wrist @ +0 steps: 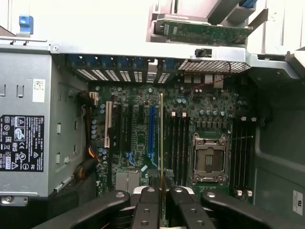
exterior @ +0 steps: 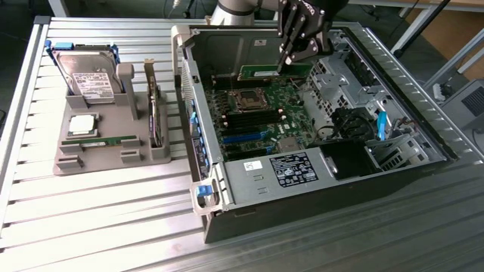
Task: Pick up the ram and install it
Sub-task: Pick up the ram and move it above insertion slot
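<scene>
Two green memory sticks are in sight: the ram [exterior: 269,72], carrying a whitish label too small to read, is pinched between the closed fingers of the gripper [exterior: 285,61] over the far end of the motherboard [exterior: 264,120] inside the open computer case [exterior: 318,224], while its twin stick [exterior: 98,142] stands on its long edge in the grey holder [exterior: 113,162] at the exterior view's left. One hard drive [exterior: 89,76] stands at the holder's far end, its white label unreadable; one processor chip [exterior: 81,126] lies flat nearer, and one upright card [exterior: 155,116] stands along the holder's right side. One power supply [exterior: 264,184] sits at the case's near end with a black label [exterior: 293,169] of fine white print and a small white sticker [exterior: 253,165], neither legible. Seen from the wrist, the ram shows edge-on as a thin line between one blue slot [wrist: 151,129] and one processor socket [wrist: 208,160].
</scene>
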`<act>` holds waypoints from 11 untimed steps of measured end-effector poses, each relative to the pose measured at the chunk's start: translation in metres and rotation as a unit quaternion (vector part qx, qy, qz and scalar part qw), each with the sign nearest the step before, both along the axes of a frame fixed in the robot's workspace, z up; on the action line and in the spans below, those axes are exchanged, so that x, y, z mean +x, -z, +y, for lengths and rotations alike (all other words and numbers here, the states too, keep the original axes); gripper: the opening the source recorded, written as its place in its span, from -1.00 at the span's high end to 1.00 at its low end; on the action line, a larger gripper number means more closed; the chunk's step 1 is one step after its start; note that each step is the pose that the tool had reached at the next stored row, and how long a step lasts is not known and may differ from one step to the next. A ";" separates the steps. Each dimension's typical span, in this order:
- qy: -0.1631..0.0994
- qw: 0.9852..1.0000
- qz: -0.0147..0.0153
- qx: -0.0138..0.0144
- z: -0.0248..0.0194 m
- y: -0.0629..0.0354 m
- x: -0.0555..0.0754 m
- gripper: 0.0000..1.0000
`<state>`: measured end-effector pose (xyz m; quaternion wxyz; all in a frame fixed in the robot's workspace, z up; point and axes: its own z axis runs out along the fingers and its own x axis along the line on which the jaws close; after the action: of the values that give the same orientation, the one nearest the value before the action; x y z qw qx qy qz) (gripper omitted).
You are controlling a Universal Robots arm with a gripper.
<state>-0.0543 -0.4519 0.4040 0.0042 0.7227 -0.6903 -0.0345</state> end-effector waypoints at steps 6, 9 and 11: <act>0.000 1.000 0.000 0.000 0.0000 0.0000 0.009 0.75; 0.000 1.000 0.000 0.000 0.0000 0.0000 0.013 0.75; 0.000 1.000 0.000 0.000 0.0000 0.0000 0.015 0.75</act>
<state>-0.0394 -0.4519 0.4040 0.0042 0.7227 -0.6903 -0.0345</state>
